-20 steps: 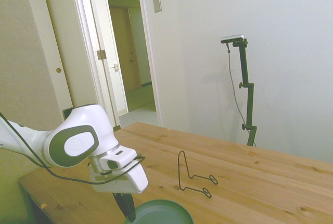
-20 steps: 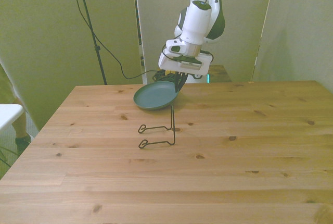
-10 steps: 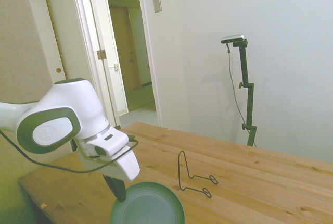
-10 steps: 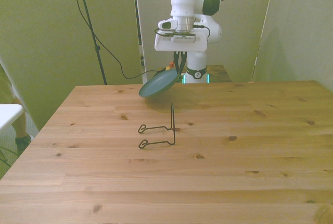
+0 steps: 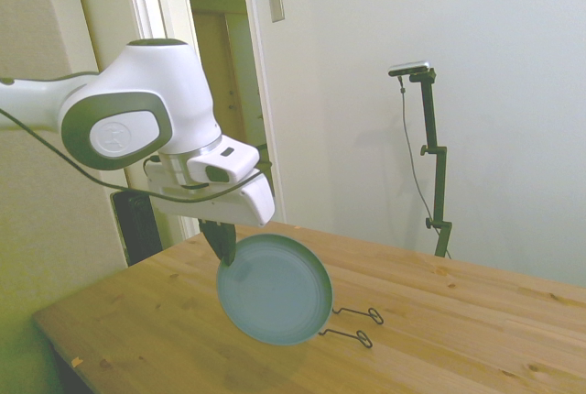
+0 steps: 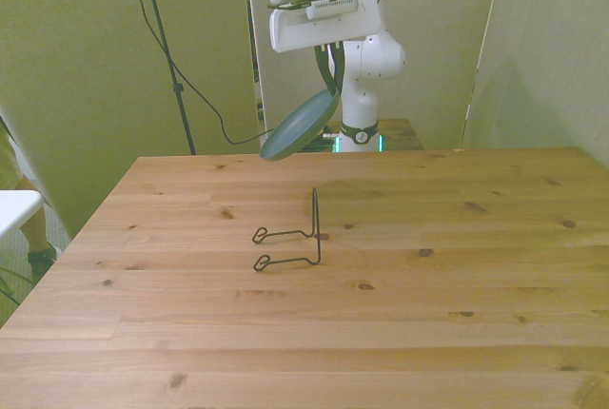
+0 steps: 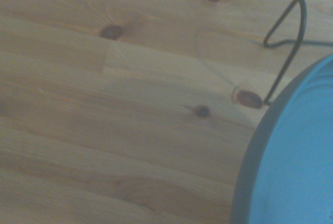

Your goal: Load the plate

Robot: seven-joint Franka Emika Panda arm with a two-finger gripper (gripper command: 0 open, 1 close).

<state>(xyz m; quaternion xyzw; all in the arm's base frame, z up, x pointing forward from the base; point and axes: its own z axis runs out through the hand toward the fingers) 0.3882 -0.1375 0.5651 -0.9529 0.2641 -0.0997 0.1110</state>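
Your gripper point(image 5: 222, 240) is clamped on the rim of the plate point(image 5: 275, 290), which hangs tilted in the air above the worktop point(image 6: 400, 276), nearer its far edge in the front view. The plate point(image 6: 301, 126) clears the wood entirely and touches nothing but the gripper point(image 6: 330, 79). Below and toward the worktop's middle stands the wire stand point(image 6: 297, 235), empty, its upright loop facing the plate; the wrist view shows that stand point(image 7: 287, 44) just past the plate's edge point(image 7: 291, 161). The plate looks stiff, matte and light, probably not slippery, yet held by one rim point it can swing or pivot in the grip. You likely need to keep hold at the rim and lower it on edge into the stand.
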